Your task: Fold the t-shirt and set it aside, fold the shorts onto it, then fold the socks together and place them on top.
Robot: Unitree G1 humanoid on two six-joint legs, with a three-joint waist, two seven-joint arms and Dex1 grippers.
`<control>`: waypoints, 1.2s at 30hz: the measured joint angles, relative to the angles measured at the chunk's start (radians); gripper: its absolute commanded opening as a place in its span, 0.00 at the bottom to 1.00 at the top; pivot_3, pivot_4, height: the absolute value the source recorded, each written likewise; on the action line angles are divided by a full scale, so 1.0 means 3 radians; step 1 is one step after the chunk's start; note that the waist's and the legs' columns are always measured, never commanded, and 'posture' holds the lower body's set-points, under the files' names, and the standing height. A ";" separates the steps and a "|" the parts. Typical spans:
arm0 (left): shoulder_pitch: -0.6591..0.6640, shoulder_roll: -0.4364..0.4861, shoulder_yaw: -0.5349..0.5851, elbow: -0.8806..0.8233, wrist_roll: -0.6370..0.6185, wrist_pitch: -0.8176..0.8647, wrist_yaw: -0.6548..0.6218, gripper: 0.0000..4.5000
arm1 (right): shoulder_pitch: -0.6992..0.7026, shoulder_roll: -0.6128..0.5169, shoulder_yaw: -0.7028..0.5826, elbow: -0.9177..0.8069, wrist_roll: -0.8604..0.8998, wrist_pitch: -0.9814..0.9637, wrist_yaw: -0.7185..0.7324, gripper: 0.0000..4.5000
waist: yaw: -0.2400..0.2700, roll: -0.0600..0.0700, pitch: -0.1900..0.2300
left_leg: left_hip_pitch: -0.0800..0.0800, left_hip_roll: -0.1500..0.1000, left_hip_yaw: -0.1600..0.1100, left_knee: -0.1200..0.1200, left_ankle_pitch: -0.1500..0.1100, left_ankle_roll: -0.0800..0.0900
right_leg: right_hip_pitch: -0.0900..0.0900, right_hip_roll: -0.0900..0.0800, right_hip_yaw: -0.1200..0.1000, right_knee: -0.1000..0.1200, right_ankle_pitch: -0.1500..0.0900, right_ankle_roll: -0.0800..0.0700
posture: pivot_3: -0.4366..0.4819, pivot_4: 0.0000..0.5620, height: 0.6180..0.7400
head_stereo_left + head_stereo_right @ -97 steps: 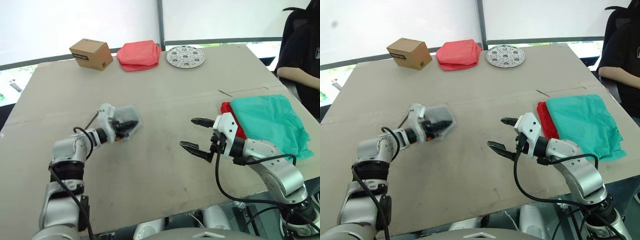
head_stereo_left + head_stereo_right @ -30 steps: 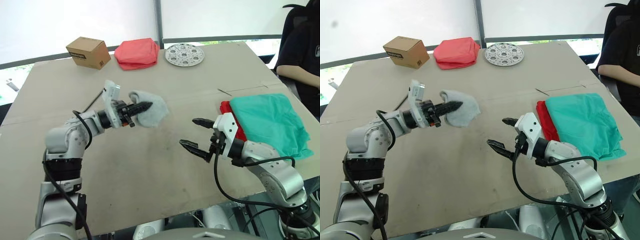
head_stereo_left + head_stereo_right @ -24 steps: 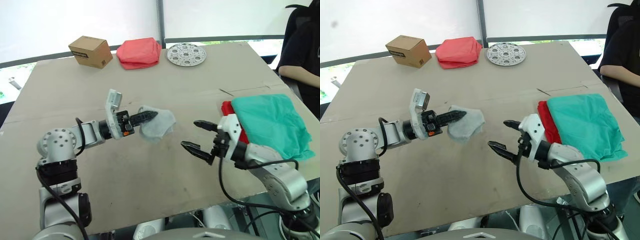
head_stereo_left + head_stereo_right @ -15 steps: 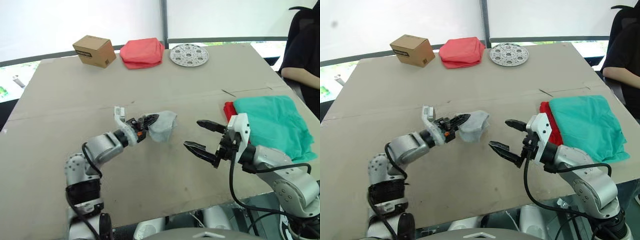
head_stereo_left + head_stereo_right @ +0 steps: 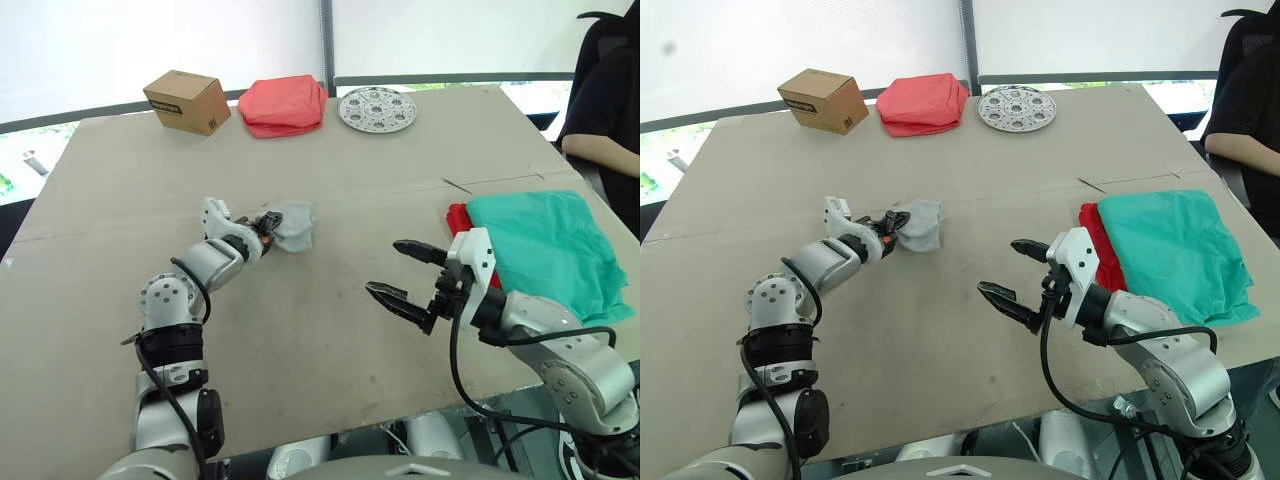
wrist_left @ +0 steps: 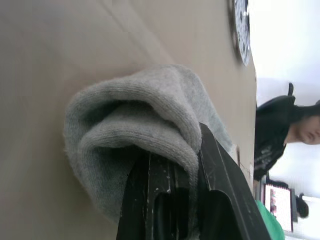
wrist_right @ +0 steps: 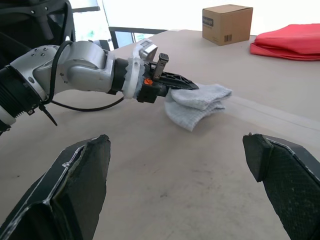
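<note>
Left gripper (image 5: pixel 272 224): jaws clamped on the socks (image 5: pixel 292 225), a bunched grey bundle held low over the middle of the bench (image 5: pixel 330 350), apparently brushing its surface.
Right gripper (image 5: pixel 402 272): jaws spread wide, nothing between them, hovering just left of the folded shorts, well apart from the socks.
Shorts (image 5: pixel 545 252): teal, folded, lying at the right edge of the bench.
T-shirt (image 5: pixel 459 222): red, under the shorts, just a strip peeking out on the side toward the middle.
Far edge: cardboard box (image 5: pixel 186 101), folded salmon cloth (image 5: pixel 284 103), round perforated disc (image 5: pixel 377 108) in a row.
</note>
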 measured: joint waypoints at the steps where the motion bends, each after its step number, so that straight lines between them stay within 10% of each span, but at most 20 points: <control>1: 0.0000 0.0001 0.0032 0.0014 0.0058 0.0001 -0.0038 0.28 | 0.0002 0.0002 0.0013 0.0002 -0.0017 -0.0007 -0.0006 1.00 | 0.0001 0.0000 0.0000 | 0.0000 0.0001 0.0000 0.0000 0.0000 0.0000 | 0.0000 -0.0001 0.0000 0.0000 0.0000 0.0001 | 0.48 0.27 1.00; 6: -0.0074 -0.0086 0.0245 0.0050 0.0096 -0.0006 0.0092 0.79 | 0.0017 0.0005 0.0044 0.0032 -0.0088 -0.0051 -0.0017 1.00 | 0.0002 0.0000 0.0000 | 0.0000 0.0001 -0.0002 0.0000 0.0000 0.0000 | 0.0000 -0.0002 -0.0001 -0.0001 0.0002 0.0005 | 0.48 0.27 1.00; 14: 0.0180 0.0318 0.0656 -0.0036 -0.0465 0.0503 0.0383 0.79 | 0.0029 0.0003 0.0100 0.0097 -0.0135 -0.0104 0.0016 1.00 | -0.0082 0.0000 0.0001 | 0.0002 0.0004 -0.0002 -0.0003 -0.0002 0.0003 | -0.0002 -0.0001 -0.0001 0.0000 0.0001 0.0008 | 0.48 0.27 1.00; 19: 0.0487 0.0841 0.0605 -0.0204 -0.0282 0.0837 -0.0136 0.79 | -0.0039 0.0045 0.0169 0.0220 -0.0189 -0.0173 0.0057 1.00 | -0.0077 -0.0002 0.0004 | 0.0001 0.0001 -0.0003 -0.0003 -0.0002 0.0002 | -0.0004 0.0000 -0.0003 0.0000 -0.0001 0.0004 | 0.48 0.27 1.00; 23: 0.0705 0.1174 0.0377 -0.0483 0.0427 0.0607 -0.1055 0.79 | -0.0102 0.0070 0.0208 0.0291 -0.0225 -0.0210 0.0113 1.00 | -0.0061 0.0002 0.0006 | 0.0000 0.0002 -0.0003 -0.0004 -0.0002 0.0002 | -0.0004 -0.0001 -0.0003 -0.0002 -0.0007 -0.0006 | 0.48 0.27 1.00; 26: 0.1212 0.1821 -0.0286 -0.1105 0.1531 -0.0228 -0.2600 0.79 | -0.0111 0.0080 0.0231 0.0354 -0.0247 -0.0237 0.0139 1.00 | -0.0081 0.0012 0.0014 | -0.0002 0.0007 0.0013 -0.0017 -0.0001 -0.0001 | -0.0012 -0.0002 0.0006 -0.0014 -0.0005 -0.0012 | 0.48 0.27 1.00; 34: 0.0944 0.1881 -0.1027 -0.0205 0.3826 -0.3191 -0.3797 0.79 | -0.0154 0.0083 0.0245 0.0386 -0.0312 -0.0286 0.0183 1.00 | -0.0042 0.0017 0.0015 | -0.0015 0.0018 0.0020 -0.0028 -0.0008 0.0013 | -0.0022 -0.0009 0.0011 -0.0031 -0.0003 -0.0015 | 0.48 0.27 1.00; 36: 0.0924 0.1894 -0.1044 -0.0020 0.3966 -0.3510 -0.3887 0.92 | -0.0154 0.0081 0.0245 0.0386 -0.0322 -0.0292 0.0182 1.00 | -0.0052 0.0017 0.0015 | -0.0017 0.0019 0.0019 -0.0031 -0.0008 0.0014 | -0.0025 -0.0011 0.0011 -0.0031 -0.0001 -0.0016 | 0.48 0.27 1.00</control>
